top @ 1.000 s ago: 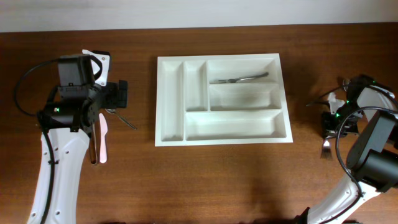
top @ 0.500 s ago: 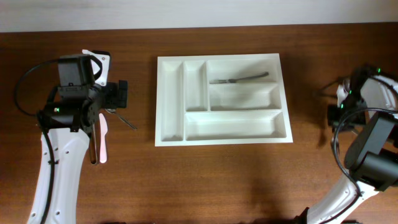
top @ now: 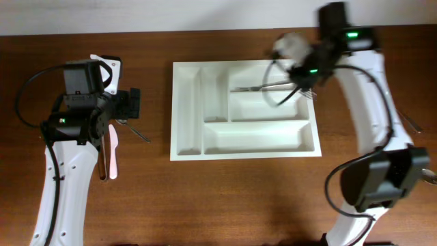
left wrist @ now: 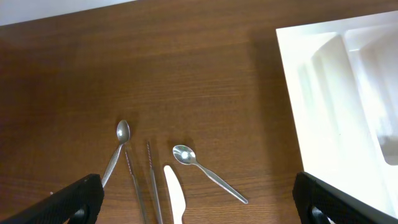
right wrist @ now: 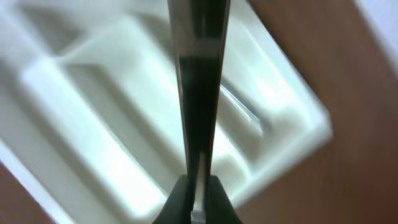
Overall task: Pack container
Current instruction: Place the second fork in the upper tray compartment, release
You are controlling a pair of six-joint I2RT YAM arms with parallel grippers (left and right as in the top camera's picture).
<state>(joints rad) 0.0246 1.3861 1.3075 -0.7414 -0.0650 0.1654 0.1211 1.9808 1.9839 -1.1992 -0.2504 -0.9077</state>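
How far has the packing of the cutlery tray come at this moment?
Done: one fork lies in the top long compartment of the white cutlery tray. In hand: the right gripper is shut on a metal utensil above the tray. Left: two spoons, two thin metal sticks and a white knife lie on the table near the open left gripper. The other compartments look empty.

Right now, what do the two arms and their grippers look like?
Both the left arm and right arm have white curved link shells with black joint housings and loose black cables looped alongside. Green indicator lights glow near the right arm's wrist. The left gripper has black fingers; the right gripper looks dark too.
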